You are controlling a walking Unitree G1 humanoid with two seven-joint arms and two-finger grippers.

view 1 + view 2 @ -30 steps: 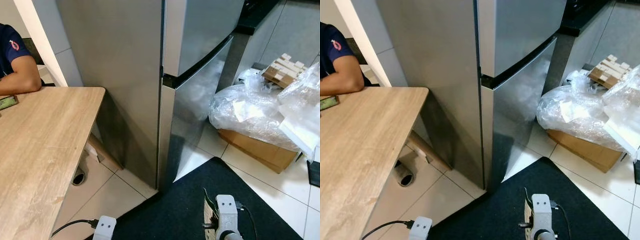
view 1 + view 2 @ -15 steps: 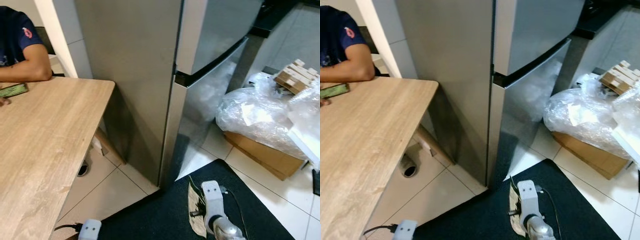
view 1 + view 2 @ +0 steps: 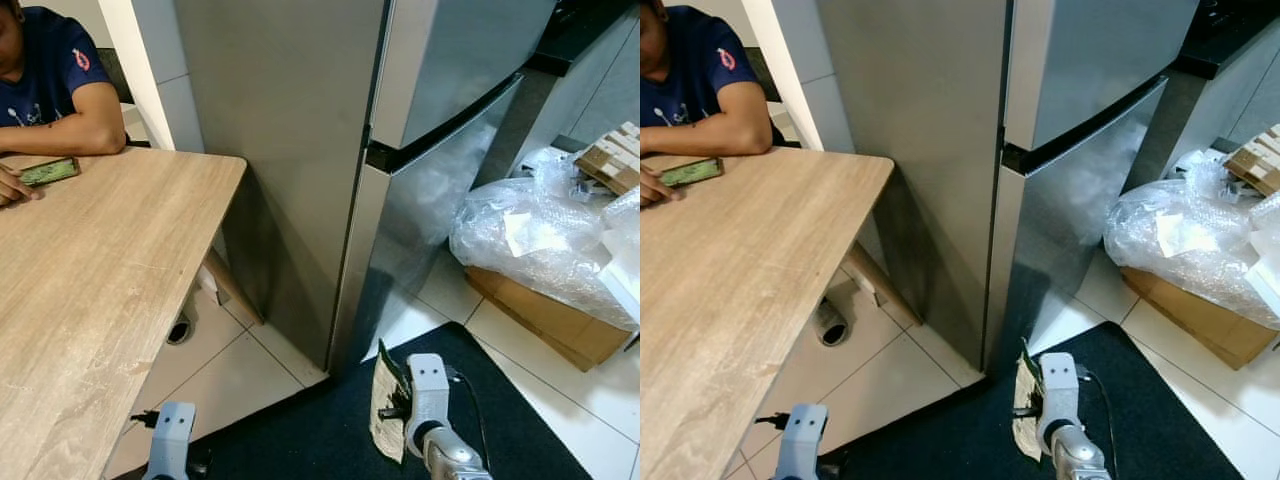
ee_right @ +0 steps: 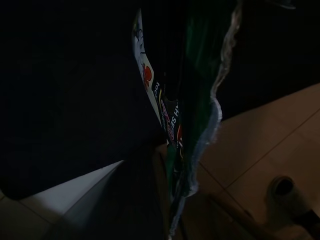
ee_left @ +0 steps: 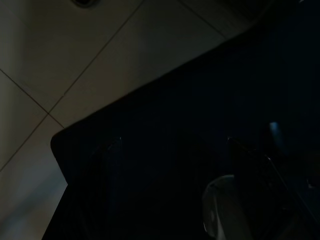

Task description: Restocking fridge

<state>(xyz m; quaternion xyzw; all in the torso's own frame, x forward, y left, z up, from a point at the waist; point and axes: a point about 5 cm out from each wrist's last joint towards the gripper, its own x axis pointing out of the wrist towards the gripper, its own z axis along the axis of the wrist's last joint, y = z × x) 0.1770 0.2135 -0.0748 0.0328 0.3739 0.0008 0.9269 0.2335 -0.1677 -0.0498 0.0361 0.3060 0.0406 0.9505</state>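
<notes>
Right gripper (image 4: 172,200) low over the black floor mat (image 3: 330,440), fingers pinching a flat printed food packet (image 3: 385,412), beige back, green inside; packet hangs in front of the closed two-door stainless steel fridge (image 3: 400,150). Packet print in right wrist view too dark and cropped, letters unreadable. Left gripper (image 5: 170,150) moves over mat edge and white floor tiles (image 3: 225,385); view very dark, fingers' state cannot tell. Light wooden table (image 3: 90,280) on left, cut off. Seated person in navy t-shirt (image 3: 50,75), partly cropped, green phone (image 3: 50,171) by hand. Bubble wrap heap (image 3: 540,235) on cardboard box (image 3: 545,320) on right.
</notes>
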